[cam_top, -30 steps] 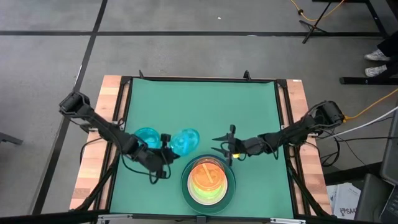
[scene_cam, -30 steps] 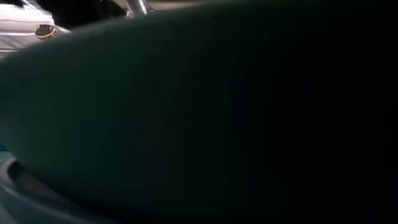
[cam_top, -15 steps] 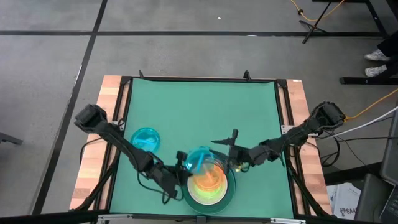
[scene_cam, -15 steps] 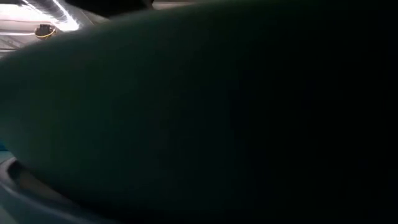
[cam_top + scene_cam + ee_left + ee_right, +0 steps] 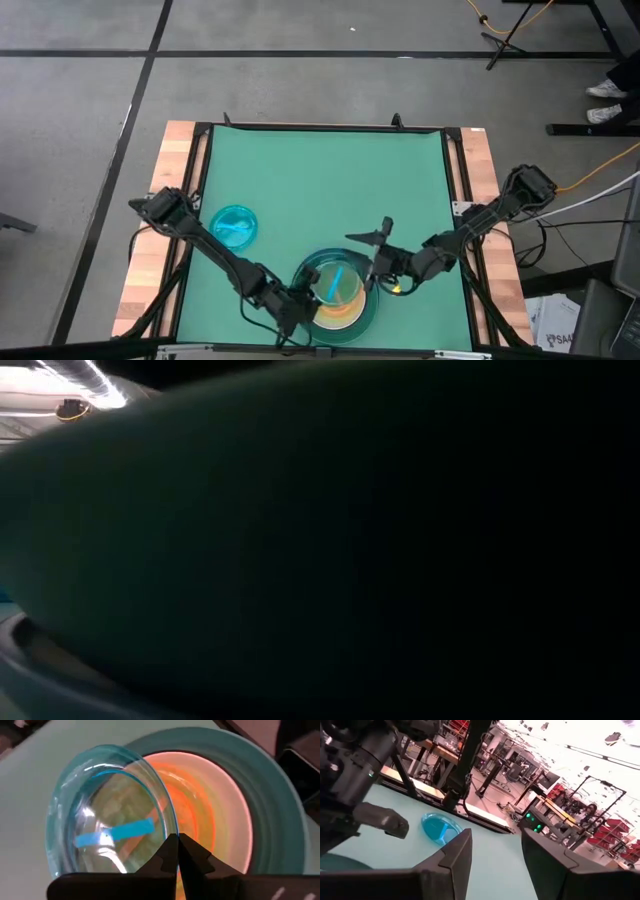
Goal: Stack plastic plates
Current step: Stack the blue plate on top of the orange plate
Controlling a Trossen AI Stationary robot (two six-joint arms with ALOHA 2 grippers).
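A stack of plates [image 5: 368, 306] sits by the table's near edge: a large dark green plate [image 5: 280, 805] at the outside and an orange plate [image 5: 205, 805] showing inside it. My left gripper [image 5: 303, 299] is at the stack's left side, shut on a translucent cyan plate [image 5: 324, 279] that hangs over the stack. A second cyan plate [image 5: 233, 225] lies flat on the mat to the left. My right gripper [image 5: 373, 256] hovers open just right of the stack, touching nothing. The low view is filled by a dark plate wall. My left gripper pinches the translucent cyan plate by its rim [image 5: 169, 831], on the side nearest the gripper, between its two shut fingertips [image 5: 167, 851]. The fingers come in slanting from the table's near left. The plate is tilted over the orange plate; whether it touches the stack I cannot tell.
The green mat [image 5: 320, 170] stretches bare behind the stack toward the far edge. Wooden strips [image 5: 485, 180] and a black frame border the table. The right wrist view shows the left arm [image 5: 365, 750] nearby and a workshop beyond the table.
My left gripper has carried one cyan plate from beside the other cyan plate toward the right and the near edge, lowered and tilted, and now holds it over the stack. The other cyan plate stayed in place. My right gripper has drifted toward the near edge, beside the stack.
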